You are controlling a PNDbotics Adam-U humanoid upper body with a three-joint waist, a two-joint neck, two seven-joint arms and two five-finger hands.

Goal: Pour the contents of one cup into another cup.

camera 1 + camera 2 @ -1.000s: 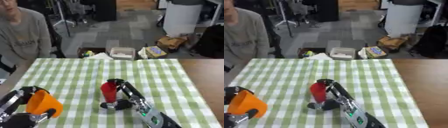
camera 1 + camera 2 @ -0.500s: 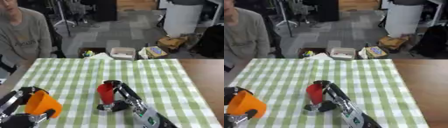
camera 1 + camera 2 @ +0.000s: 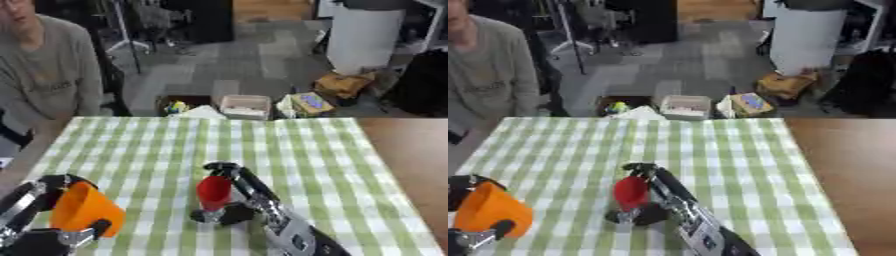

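So the table has a green-and-white checked cloth [image 3: 289,145] over it, with bare brown wood showing along the right edge. The right hand [image 3: 234,200] comes up from the near edge, a bit right of the middle, and it's got its fingers and thumb curled round a red cup [image 3: 213,192], long fingers running up the cup's right side and over the rim, thumb tucked low by the base. The red cup sits roughly in the middle of the near half of the table and looks tilted a little, mouth leaning toward the left; can't tell if its base is on the cloth or just off it. Over at the near left corner, the left hand [image 3: 35,220] is wrapped around an orange cup [image 3: 83,210], fingers up behind it and the thumb part down below near the bottom edge of the view. That orange cup is tipped too, with its wide end pointing up and toward the left. The two cups are well apart, a good stretch of cloth between them. Can't see inside either cup, so no idea what's in them. Beyond the far edge there's floor with some boxes [image 3: 245,106] sitting on it.
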